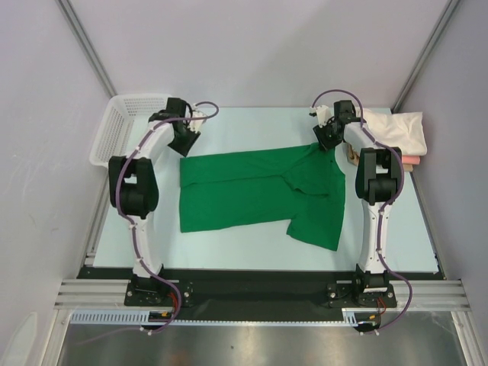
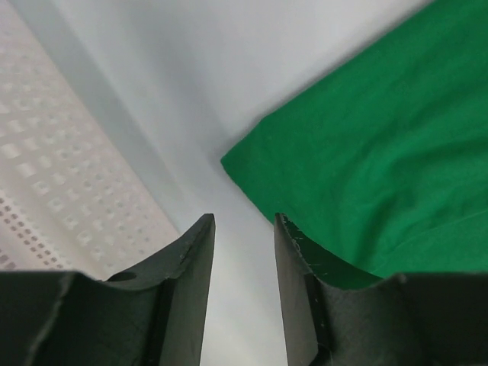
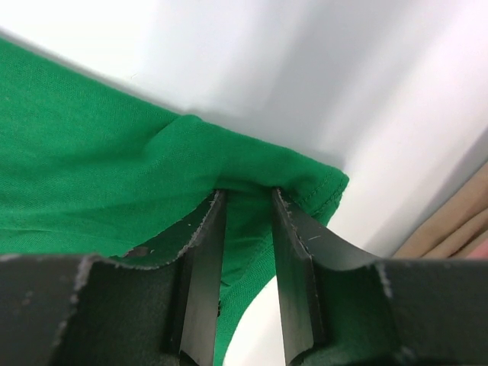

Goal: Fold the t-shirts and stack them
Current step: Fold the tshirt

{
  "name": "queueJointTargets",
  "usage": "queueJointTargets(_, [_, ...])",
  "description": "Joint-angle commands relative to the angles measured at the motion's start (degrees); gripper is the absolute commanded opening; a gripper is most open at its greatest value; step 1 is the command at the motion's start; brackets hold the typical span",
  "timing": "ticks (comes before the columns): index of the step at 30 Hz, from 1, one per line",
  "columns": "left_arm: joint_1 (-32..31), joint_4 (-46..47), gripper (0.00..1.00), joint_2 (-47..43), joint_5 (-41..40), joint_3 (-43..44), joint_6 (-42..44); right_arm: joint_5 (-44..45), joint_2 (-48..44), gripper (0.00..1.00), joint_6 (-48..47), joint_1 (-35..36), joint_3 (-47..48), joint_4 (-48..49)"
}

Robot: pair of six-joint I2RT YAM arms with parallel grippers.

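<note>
The green t-shirt (image 1: 244, 194) lay spread on the table (image 1: 229, 255) — soft, light, likely to sag. The right gripper (image 3: 248, 197) stood part open at its hemmed far corner. The left gripper (image 2: 244, 223) hovered empty, jaws apart, beside the opposite far corner — the sensible hold.

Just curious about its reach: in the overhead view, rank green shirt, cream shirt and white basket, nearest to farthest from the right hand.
1. green shirt, right under the right hand.
2. cream shirt, just beside, far right.
3. white basket, far left.
</note>
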Motion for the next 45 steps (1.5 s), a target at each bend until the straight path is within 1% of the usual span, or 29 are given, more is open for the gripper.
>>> queueJointTargets(1, [0.7,-0.4,0.42,3.4,-0.3,-0.5,-0.2,2.4,-0.9,0.35,-0.1,0.3,-1.0,1.4])
queueJointTargets(6, [0.8,0.4,0.41,7.1,-2.2,1.6,-0.9,2.3,-2.0,0.35,-0.2,0.2,-2.0,1.1])
queueJointTargets(12, [1.0,0.9,0.35,9.7,-3.0,1.8,-0.4,2.3,-2.4,0.35,-0.4,0.0,-2.4,1.1])
queueJointTargets(16, [1.3,1.0,0.26,10.9,-3.4,2.1,-0.2,2.4,-2.3,0.35,-0.6,0.5,-2.7,1.4])
queueJointTargets(20, [1.4,1.2,0.1,12.2,-4.3,2.4,0.0,3.2,-1.5,0.34,-1.0,1.0,-2.7,1.6])
queueJointTargets(24, [1.6,1.4,0.06,14.3,-5.1,4.2,0.0,5.1,-0.3,0.33,-1.7,1.8,-2.4,2.0])
queueJointTargets(28, [1.7,0.4,0.05,16.5,-5.0,7.3,0.2,5.6,-0.1,0.31,-1.5,2.1,-2.5,2.3])
queueJointTargets(31, [1.7,-1.6,0.05,19.3,-4.7,11.9,0.2,6.4,0.2,0.29,-1.5,2.0,-2.2,2.6])
queueJointTargets(32, [1.7,-2.1,0.05,19.9,-4.5,14.8,0.2,6.5,0.5,0.29,-1.5,2.0,-2.0,2.6])
queueJointTargets(38, [1.6,-5.4,0.05,25.9,-5.3,25.9,1.1,7.3,3.2,0.29,-1.9,1.7,2.2,3.0])
queueJointTargets(41, [1.4,-5.3,0.06,27.6,-6.3,28.7,2.0,7.5,4.5,0.29,-2.1,1.6,4.5,3.6])
queueJointTargets(45, [1.0,-4.4,0.06,28.0,-6.9,29.9,2.4,7.8,5.6,0.29,-2.5,1.7,6.7,4.5])
